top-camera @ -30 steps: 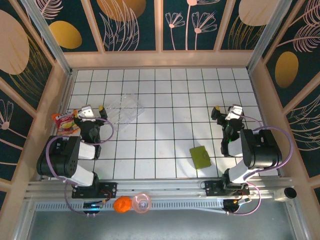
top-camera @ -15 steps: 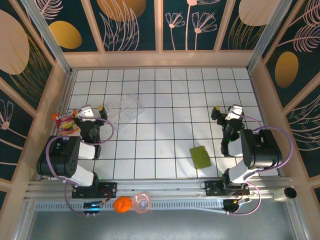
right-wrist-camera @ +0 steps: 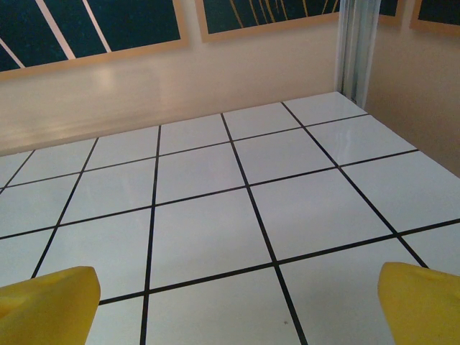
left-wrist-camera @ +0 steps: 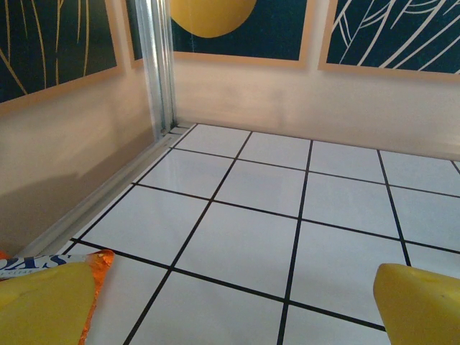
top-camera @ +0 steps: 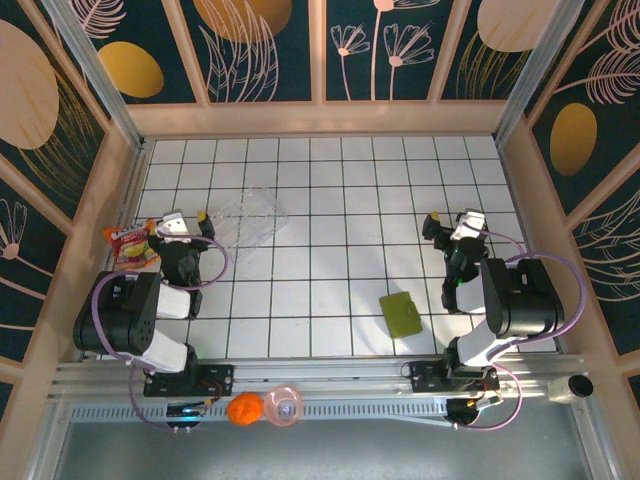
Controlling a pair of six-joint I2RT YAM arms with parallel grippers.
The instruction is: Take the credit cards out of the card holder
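well, your left claw (top-camera: 178, 221) sits low over the left side of the white tiled worktop (top-camera: 330, 190), jaws spread wide with nothing between them. from the left wrist you see its yellow fingertips (left-wrist-camera: 44, 305) at the bottom corners, with bare tiles in the gap. the orange edge of a snack packet (left-wrist-camera: 95, 263) peeks out beside the left fingertip. from above, that snack packet lies against the left wall, just beside the claw on its outer side. a clear tray (top-camera: 250, 218) lies just beside the same claw on the inner side, a little farther back. you cannot tell whether the claw touches it.

your right claw (top-camera: 455, 222) is over the right side of the worktop, also spread wide and holding nothing. from the right wrist its yellow fingertips (right-wrist-camera: 424, 302) flank bare white tiles that run to the back wall and the right corner post.

the card holder (top-camera: 402, 313) lies flat on the worktop near the front edge, just inward of the right arm's base and nearer to you than the right claw, well apart from it. it is folded shut and a little askew to the tile lines, so its inside is hidden. it is well apart from the left claw and the clear tray.

below the worktop's front edge, an orange ball (top-camera: 243, 409) and a pink round thing (top-camera: 283, 406) sit side by side on the metal rail, touching or nearly so.
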